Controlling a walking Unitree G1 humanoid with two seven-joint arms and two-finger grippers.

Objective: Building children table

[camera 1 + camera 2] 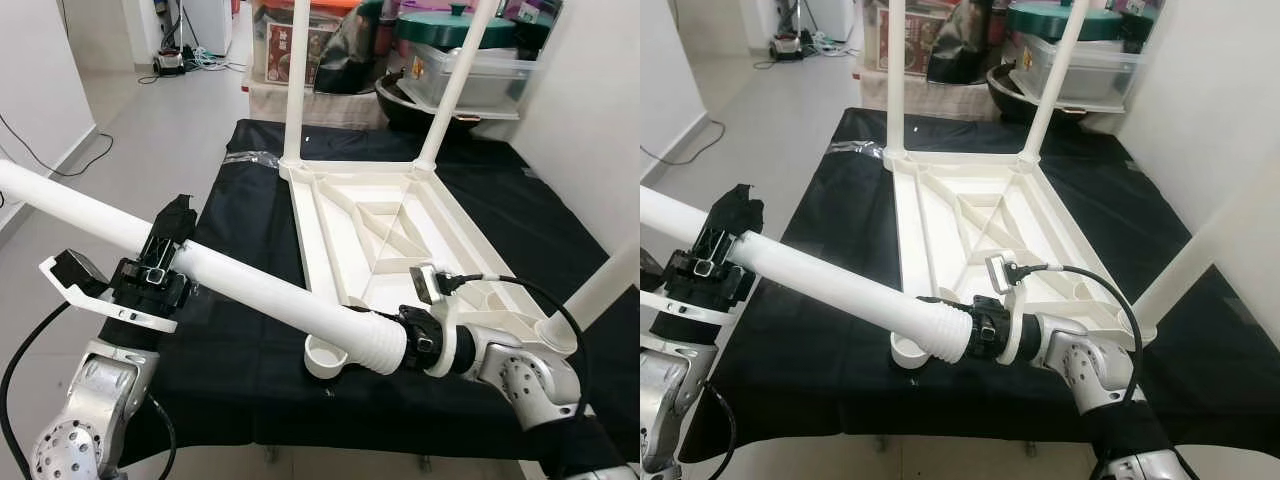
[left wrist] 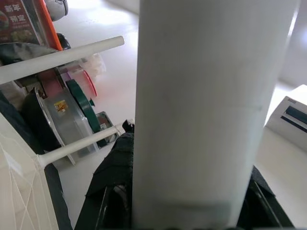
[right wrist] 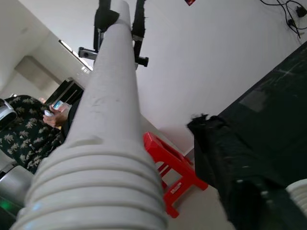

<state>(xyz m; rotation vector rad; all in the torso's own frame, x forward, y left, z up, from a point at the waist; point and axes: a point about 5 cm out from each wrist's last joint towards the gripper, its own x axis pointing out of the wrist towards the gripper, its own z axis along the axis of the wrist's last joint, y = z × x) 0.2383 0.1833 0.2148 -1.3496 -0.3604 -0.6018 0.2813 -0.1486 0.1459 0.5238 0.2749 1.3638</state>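
A white plastic table top point(image 1: 385, 235) lies upside down on a black cloth. Two legs point(image 1: 297, 80) stand screwed in at its far corners, and a third leg point(image 1: 610, 280) rises at the near right. A loose white leg point(image 1: 260, 290) lies almost level across the near left. Its ribbed threaded end point(image 1: 375, 340) hovers just above the empty round socket point(image 1: 325, 358) at the near left corner. My right gripper point(image 1: 398, 338) is open beside that ribbed end. My left gripper point(image 1: 170, 235) is shut on the leg's shaft farther out, beyond the cloth's left edge.
Clear storage boxes point(image 1: 470, 75), a pot with a green lid point(image 1: 455, 25) and a dark bowl crowd the floor behind the table. Cables point(image 1: 195, 60) lie at the far left. In the right wrist view are a red stool point(image 3: 175, 172) and a seated person point(image 3: 29, 134).
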